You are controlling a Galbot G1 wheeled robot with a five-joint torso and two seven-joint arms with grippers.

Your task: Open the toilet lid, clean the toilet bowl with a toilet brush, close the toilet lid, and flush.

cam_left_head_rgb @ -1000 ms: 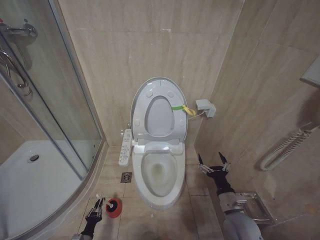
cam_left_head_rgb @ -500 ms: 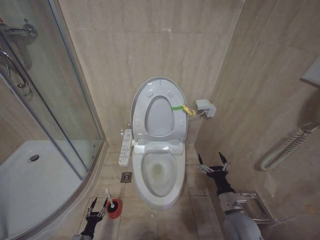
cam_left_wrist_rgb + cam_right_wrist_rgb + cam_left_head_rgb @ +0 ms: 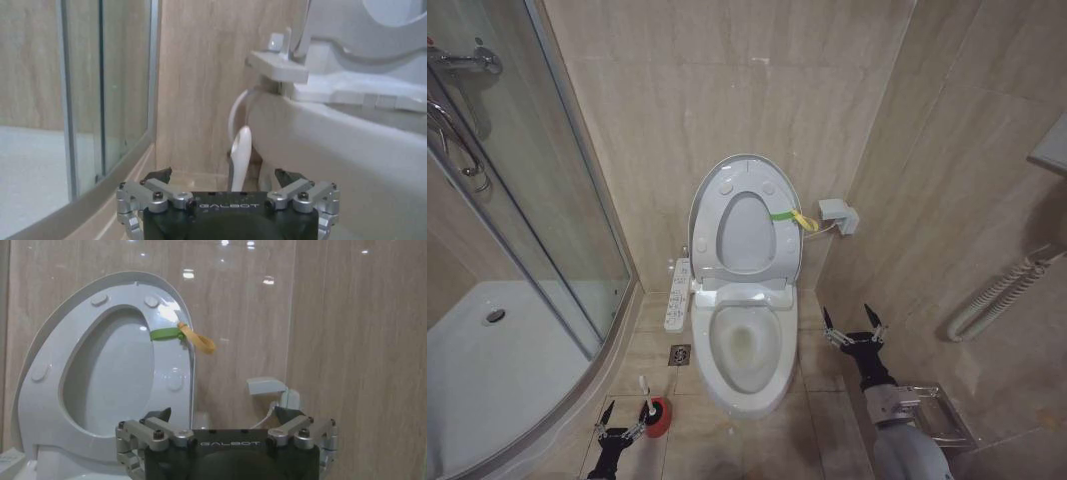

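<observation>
- The toilet lid (image 3: 745, 220) stands raised against the tiled back wall, its smooth underside facing forward, with the white seat ring (image 3: 746, 232) lifted against it. A green and yellow strap (image 3: 789, 216) is tied around the lid's right edge.
- The toilet bowl (image 3: 745, 345) is uncovered below, with water at its bottom.
- The toilet brush (image 3: 653, 410) stands on the floor (image 3: 687, 440) just left of the bowl's front: a red cup-shaped holder with a thin pale handle rising from it.
- The left hand (image 3: 621, 425) is low at the bottom edge of the head view, just beside the brush holder on its left. Its fingers are spread wide and hold nothing.
- In the left wrist view the left hand (image 3: 227, 176) points along the floor beside the bowl's outer wall (image 3: 340, 150); the pale brush handle (image 3: 239, 157) stands upright between its open fingertips but farther off, with no contact visible.
- The right hand (image 3: 854, 328) hovers to the right of the bowl, near the right-hand wall, fingers spread wide and empty.
- In the right wrist view the right hand (image 3: 227, 415) faces the raised lid (image 3: 107, 360) and a small white wall box (image 3: 267, 386).
- A long white button panel (image 3: 677, 295) lies along the bowl's left side, and a glass shower enclosure (image 3: 517, 200) curves on the far left.
</observation>
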